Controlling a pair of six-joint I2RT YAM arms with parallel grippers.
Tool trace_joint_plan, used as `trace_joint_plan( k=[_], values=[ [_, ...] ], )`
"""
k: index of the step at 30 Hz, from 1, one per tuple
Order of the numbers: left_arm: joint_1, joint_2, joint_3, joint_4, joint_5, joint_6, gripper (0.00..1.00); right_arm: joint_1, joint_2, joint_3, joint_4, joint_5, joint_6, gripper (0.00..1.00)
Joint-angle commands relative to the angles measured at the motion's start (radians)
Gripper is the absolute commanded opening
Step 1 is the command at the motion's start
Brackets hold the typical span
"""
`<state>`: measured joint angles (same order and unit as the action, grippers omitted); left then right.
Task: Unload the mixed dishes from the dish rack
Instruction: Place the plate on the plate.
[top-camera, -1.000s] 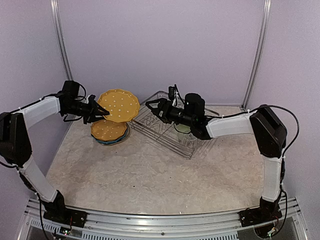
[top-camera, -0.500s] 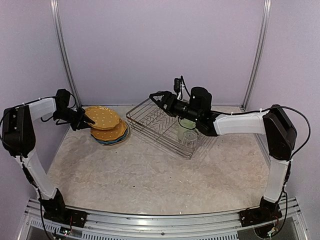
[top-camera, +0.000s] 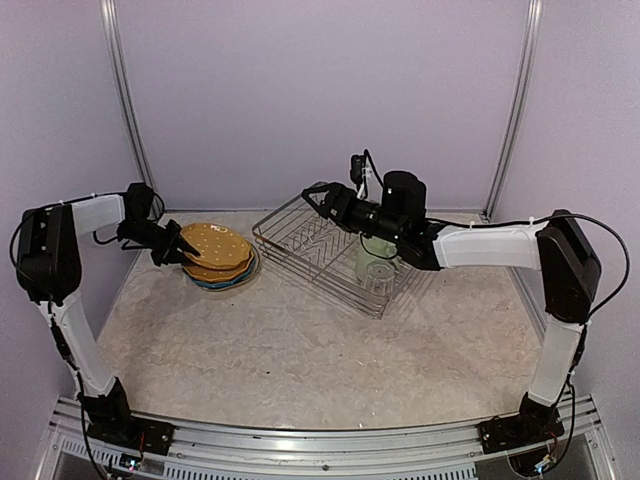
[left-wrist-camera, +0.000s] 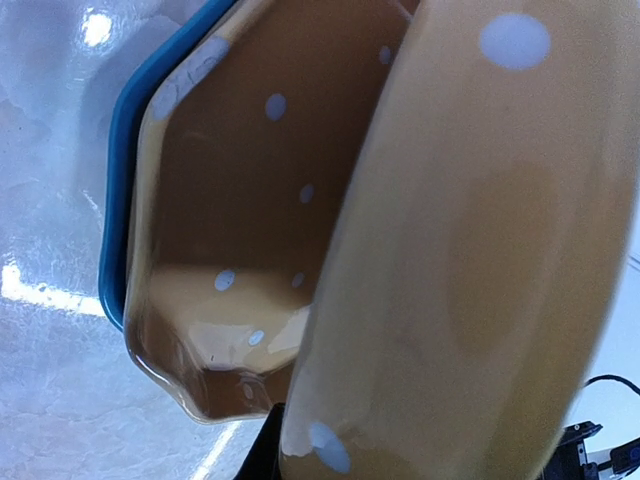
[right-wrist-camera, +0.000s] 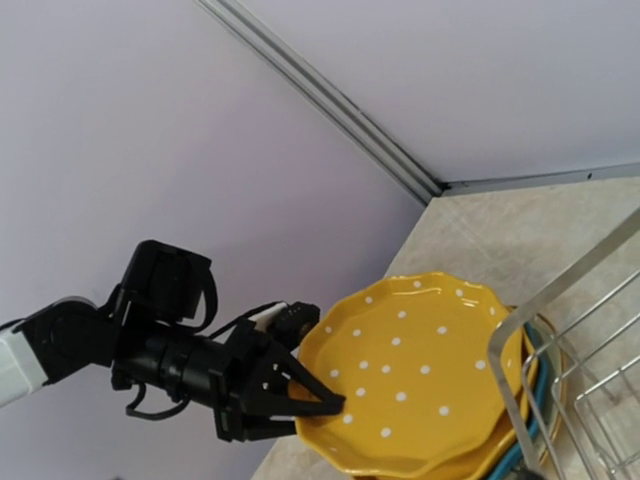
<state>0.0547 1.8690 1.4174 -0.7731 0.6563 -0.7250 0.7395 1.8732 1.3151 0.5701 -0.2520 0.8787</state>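
Note:
My left gripper (top-camera: 186, 251) is shut on the rim of an orange scalloped plate (top-camera: 215, 241). It holds the plate nearly flat on the second orange plate (top-camera: 218, 267). In the left wrist view the held plate (left-wrist-camera: 480, 250) has its gripped edge lifted off the lower orange plate (left-wrist-camera: 250, 180), which lies on the blue plate (left-wrist-camera: 118, 180). The right wrist view shows the left gripper (right-wrist-camera: 330, 405) pinching the plate (right-wrist-camera: 420, 370). My right gripper (top-camera: 314, 194) hovers open and empty over the dish rack's (top-camera: 300, 250) far left corner. A pale green mug (top-camera: 370, 252) and a clear glass (top-camera: 380, 278) stand in the rack.
The plate stack sits left of the rack, near the left wall post. The rack lies at an angle at the back centre. A rack wire (right-wrist-camera: 560, 330) crosses the right wrist view. The cream plate shows under the blue one; the small bowl does not show.
My left gripper has swung the orange plate from tilted and raised down to nearly flat on the stack. My right gripper has lifted a little higher over the rack.

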Motion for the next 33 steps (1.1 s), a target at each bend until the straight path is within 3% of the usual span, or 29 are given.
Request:
trace_joint_plan(
  k=[1, 5, 11, 17, 33],
  values=[
    [-0.010, 0.014, 0.055, 0.039, 0.070, 0.038, 0.14, -0.002, -0.049, -0.006, -0.037, 0.029, -0.041, 0.81],
    [-0.009, -0.009, 0.042, 0.053, 0.049, 0.044, 0.34, -0.003, -0.067, -0.021, -0.047, 0.045, -0.059, 0.82],
    [0.001, -0.048, 0.018, 0.078, 0.034, 0.044, 0.51, -0.008, -0.093, -0.038, -0.069, 0.071, -0.081, 0.82],
    [0.007, -0.099, -0.007, 0.091, -0.011, 0.047, 0.74, -0.007, -0.116, -0.046, -0.098, 0.098, -0.101, 0.82],
    [0.046, -0.137, -0.018, 0.097, -0.029, 0.032, 0.79, -0.007, -0.119, -0.024, -0.137, 0.115, -0.116, 0.82]
  ],
)
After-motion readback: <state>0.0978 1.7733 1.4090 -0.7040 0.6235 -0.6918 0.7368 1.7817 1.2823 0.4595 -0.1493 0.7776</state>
